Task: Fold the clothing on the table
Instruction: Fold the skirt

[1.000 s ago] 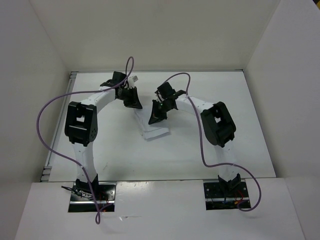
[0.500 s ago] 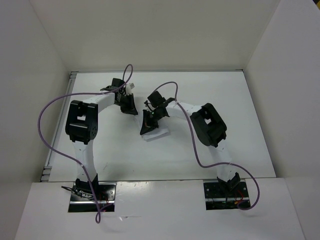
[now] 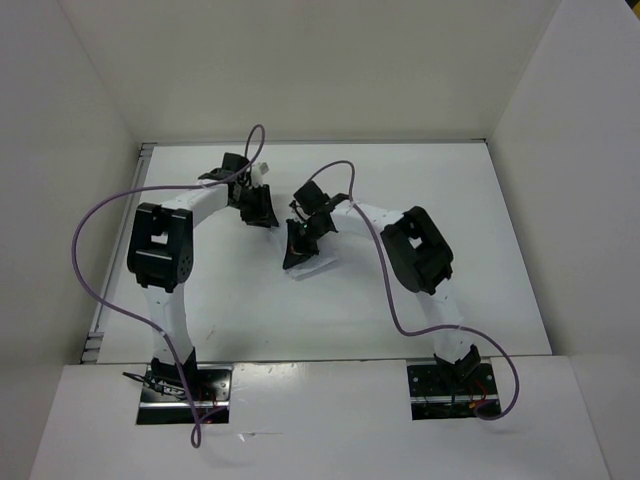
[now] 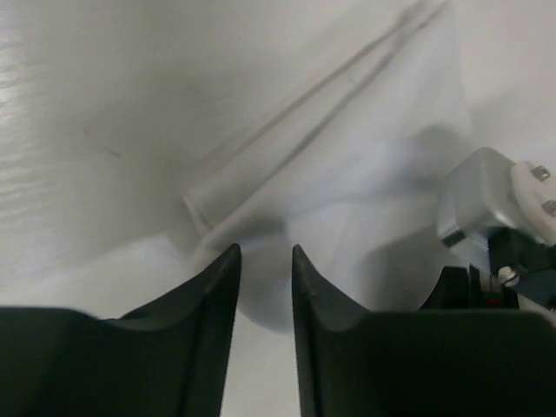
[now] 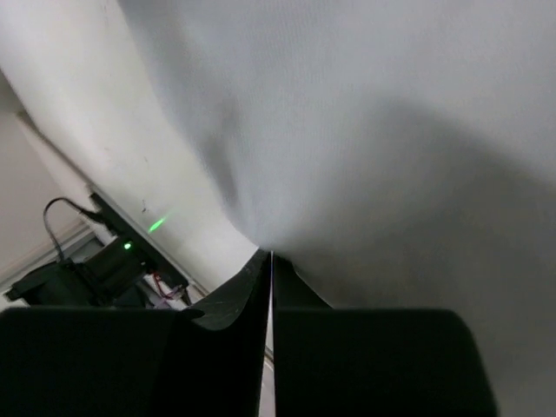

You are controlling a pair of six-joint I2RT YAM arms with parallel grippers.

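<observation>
Near the centre of the table, the clothing looks nearly folded. The right gripper pinches its eight-o'clock edge tight; the left gripper, beyond, hangs part-open and empty. A last fold probably remains.

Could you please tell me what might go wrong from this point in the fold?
The right hand is shut on the clothing alone, while the left hand stands open and empty, so the fabric could drape unevenly and spoil the fold. The two hands sit close together and might collide.
</observation>
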